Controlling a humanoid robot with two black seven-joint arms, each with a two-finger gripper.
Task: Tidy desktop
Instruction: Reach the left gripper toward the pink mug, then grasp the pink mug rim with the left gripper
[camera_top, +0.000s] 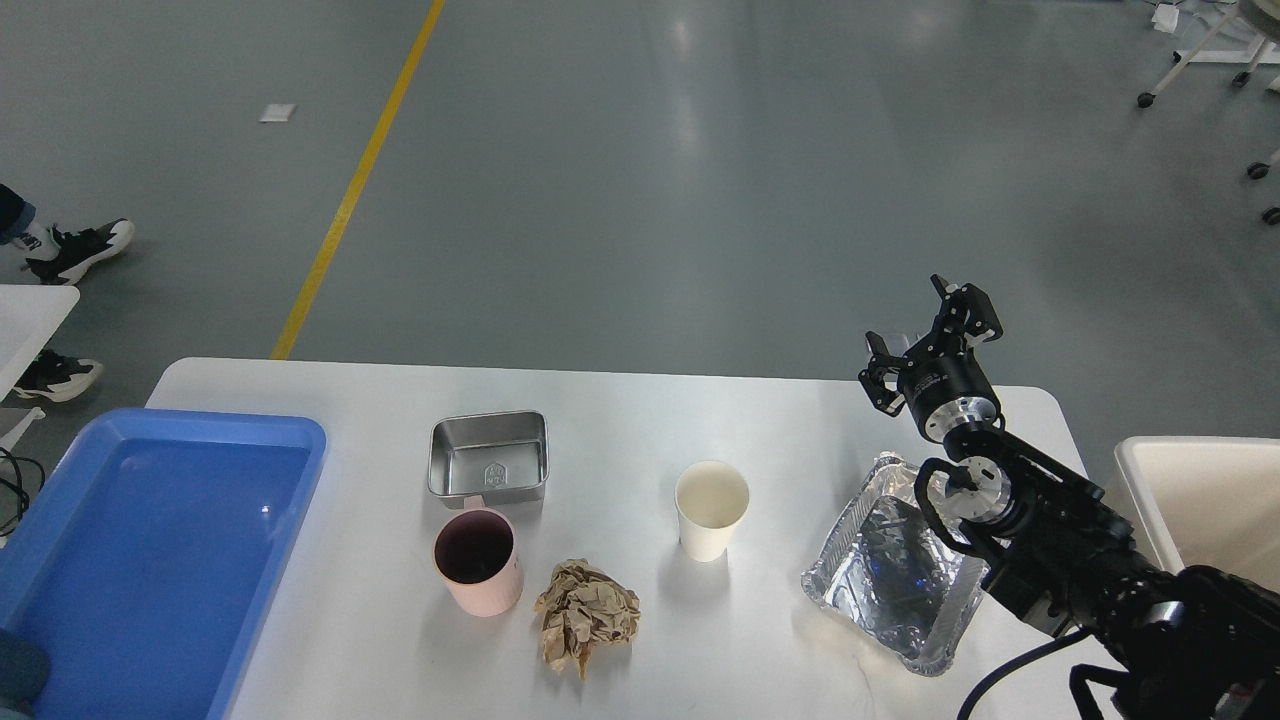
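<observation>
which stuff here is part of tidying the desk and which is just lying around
Job: desktop, steel tin, pink mug, paper ball, paper cup, foil tray, blue bin, cream bin.

Lying about: floor scrap, cart wheels, someone's shoes.

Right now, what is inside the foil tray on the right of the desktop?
The foil tray looks empty: only crinkled, reflective foil shows on its floor. Its right edge and part of the inside are covered by the right arm, so that strip cannot be checked. The right gripper hangs open beyond it.
</observation>
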